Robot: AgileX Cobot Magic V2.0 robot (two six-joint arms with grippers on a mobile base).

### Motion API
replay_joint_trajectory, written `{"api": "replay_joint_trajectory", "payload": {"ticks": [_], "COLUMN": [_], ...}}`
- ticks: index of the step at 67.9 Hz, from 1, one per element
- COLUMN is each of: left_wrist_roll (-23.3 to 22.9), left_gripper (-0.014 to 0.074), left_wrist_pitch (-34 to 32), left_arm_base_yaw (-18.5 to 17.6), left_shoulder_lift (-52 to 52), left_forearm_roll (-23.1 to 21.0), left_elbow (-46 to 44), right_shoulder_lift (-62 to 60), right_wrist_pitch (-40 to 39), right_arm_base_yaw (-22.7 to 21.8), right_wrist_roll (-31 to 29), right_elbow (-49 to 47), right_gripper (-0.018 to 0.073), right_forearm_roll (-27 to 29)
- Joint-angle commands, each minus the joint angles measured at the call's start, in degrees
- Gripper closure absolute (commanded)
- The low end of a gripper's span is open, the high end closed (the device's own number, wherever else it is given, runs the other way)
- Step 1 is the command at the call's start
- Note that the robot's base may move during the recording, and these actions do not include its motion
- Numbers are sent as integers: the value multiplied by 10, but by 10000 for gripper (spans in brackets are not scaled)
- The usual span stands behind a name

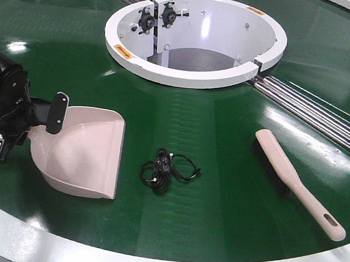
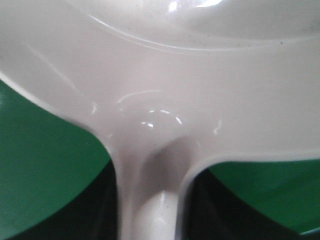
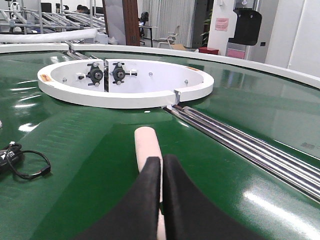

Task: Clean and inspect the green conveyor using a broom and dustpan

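Observation:
The green conveyor (image 1: 223, 141) fills the front view. On its left lies the beige-pink dustpan (image 1: 87, 154), mouth toward the right. My left gripper (image 1: 46, 117) is shut on the dustpan's handle; in the left wrist view the handle (image 2: 150, 210) sits tight between the dark fingers and the dustpan's body (image 2: 165, 75) fills the frame. The beige broom (image 1: 288, 171) lies flat on the belt at the right, bristles to the left. My right gripper (image 3: 161, 162) is shut and empty, hovering near the broom (image 3: 146, 142); it is outside the front view.
A tangled black cable (image 1: 169, 167) lies on the belt between dustpan and broom, also seen as a cable (image 3: 20, 160) at the left of the right wrist view. The white hub (image 1: 185, 80) stands behind. Steel rollers (image 1: 311, 112) run back right. The white outer rim (image 1: 151, 258) borders the front.

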Motion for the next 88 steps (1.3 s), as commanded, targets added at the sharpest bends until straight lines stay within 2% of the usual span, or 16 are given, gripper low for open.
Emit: {"api": "replay_joint_trajectory", "payload": {"ticks": [1, 17, 27, 37, 48, 73, 88], "left_wrist_roll": [-3, -3, -3, -3, -3, -3, -3], "left_gripper": [561, 559, 558, 558, 558, 558, 558], "left_wrist_pitch": [-15, -15, -15, -15, -15, -15, -15], "left_arm_base_yaw": [-2, -2, -2, -2, -2, -2, -2], "left_shoulder_lift": [-27, -27, -27, -27, -27, -27, -27], "left_forearm_roll": [13, 13, 13, 13, 13, 13, 13], "left_elbow": [-17, -17, -17, -17, -17, -17, -17], "right_shoulder_lift": [-6, -6, -6, -2, 70, 359, 434], "right_wrist_pitch": [-44, -49, -109, -113, -48, 124, 117], "right_arm_base_yaw": [-4, -4, -4, -4, -4, -4, -4], "right_wrist_roll": [-1, -1, 3, 3, 3, 3, 10], "right_elbow": [2, 2, -2, -52, -149, -378, -404], "right_gripper": [568, 568, 568, 568, 568, 568, 568], "right_forearm_roll": [-2, -5, -6, 7, 16, 21, 42]}}
